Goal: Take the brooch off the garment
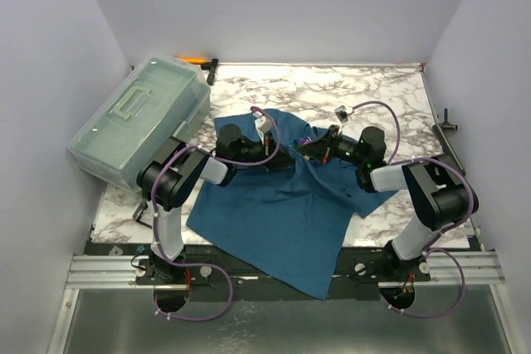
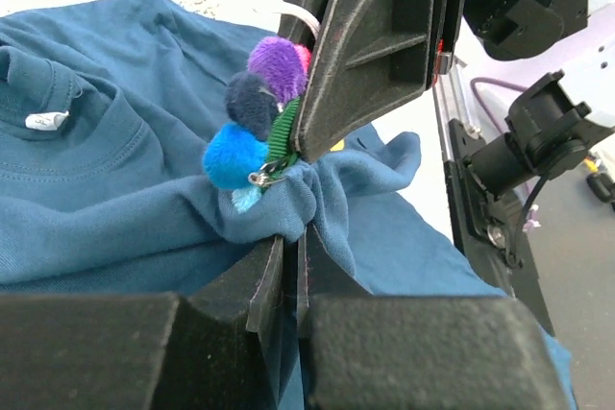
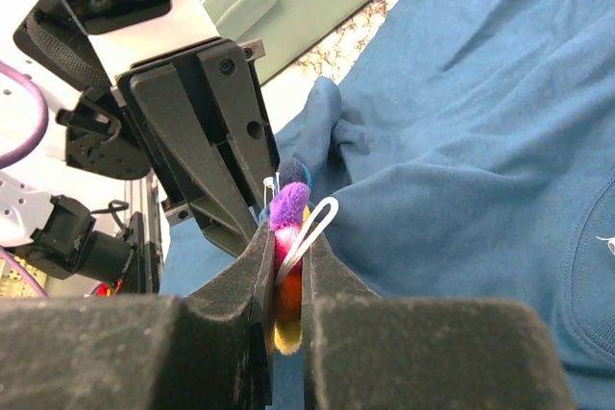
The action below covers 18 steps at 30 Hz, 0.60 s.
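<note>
**Brooch clamped by right gripper, cloth beneath it pinched by left**

The garment (image 1: 282,221), a dark teal T-shirt, lay spread across the marble table (image 1: 373,89), with one corner reaching past the near edge between the arm bases. Both arms met over the upper middle of the shirt.

The brooch (image 2: 255,103) sat there on top of a raised bunch of cloth. It was a cluster of fuzzy lobes: purple, navy, bright blue and green in the left wrist view, with red and orange-yellow visible from the right wrist. A small metal clasp at its base touched the gathered fabric.

The right gripper (image 3: 285,247) was drawn narrow, its jaws clamped on the brooch with the lobes squeezed between them. A white loop stood out of the grip.

The left gripper (image 2: 291,247) was drawn almost fully together, with a fold of the shirt caught between its fingers directly below the brooch. The two grippers faced each other tip to tip, very close.

The shirt's round collar and a white neck label (image 2: 45,121) lay flat beside the bunch.

A pale green lidded box (image 1: 141,118) stood at the back left of the table, with an orange-handled tool (image 1: 195,60) behind it.
</note>
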Available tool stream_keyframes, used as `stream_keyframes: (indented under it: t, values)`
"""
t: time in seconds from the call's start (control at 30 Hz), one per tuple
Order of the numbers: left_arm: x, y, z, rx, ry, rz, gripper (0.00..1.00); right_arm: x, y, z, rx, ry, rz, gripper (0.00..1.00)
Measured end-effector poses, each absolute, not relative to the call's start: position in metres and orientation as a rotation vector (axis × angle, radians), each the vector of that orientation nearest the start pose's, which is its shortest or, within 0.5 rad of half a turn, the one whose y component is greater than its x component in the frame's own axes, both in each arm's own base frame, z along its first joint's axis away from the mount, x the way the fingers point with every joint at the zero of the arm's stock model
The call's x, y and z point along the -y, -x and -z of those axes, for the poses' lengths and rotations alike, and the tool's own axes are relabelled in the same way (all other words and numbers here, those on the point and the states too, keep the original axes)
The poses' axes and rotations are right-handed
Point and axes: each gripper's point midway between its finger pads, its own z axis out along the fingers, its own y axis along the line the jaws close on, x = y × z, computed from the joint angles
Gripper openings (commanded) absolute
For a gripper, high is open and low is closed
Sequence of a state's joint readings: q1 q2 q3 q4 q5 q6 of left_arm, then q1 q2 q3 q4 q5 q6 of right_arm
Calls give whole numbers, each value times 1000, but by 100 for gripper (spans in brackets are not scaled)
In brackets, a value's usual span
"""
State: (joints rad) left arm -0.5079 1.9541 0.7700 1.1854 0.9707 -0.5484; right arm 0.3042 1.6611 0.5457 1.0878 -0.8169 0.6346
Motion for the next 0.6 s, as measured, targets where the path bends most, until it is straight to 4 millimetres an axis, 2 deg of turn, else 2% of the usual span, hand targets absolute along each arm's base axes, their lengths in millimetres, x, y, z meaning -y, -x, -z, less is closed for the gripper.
stream_keyframes:
  t: [0.13, 0.3, 0.37, 0.5, 0.6]
  values:
    - [348, -287, -115, -1635, -857, 1485, 9, -252, -318, -142, -1725, 404, -1367, 1]
    - [351, -279, -117, -1631, -922, 1436, 36, -253, -313, -145, -1701, 435, -1383, 1]
    - [351, -277, -119, -1633, -936, 1430, 43, -254, -311, -149, -1678, 453, -1388, 1]
    - [342, -280, -126, -1640, -931, 1419, 56, -256, -308, -157, -1643, 476, -1410, 1]
    - [321, -295, -136, -1657, -887, 1387, 61, -258, -302, -164, -1620, 496, -1445, 1]
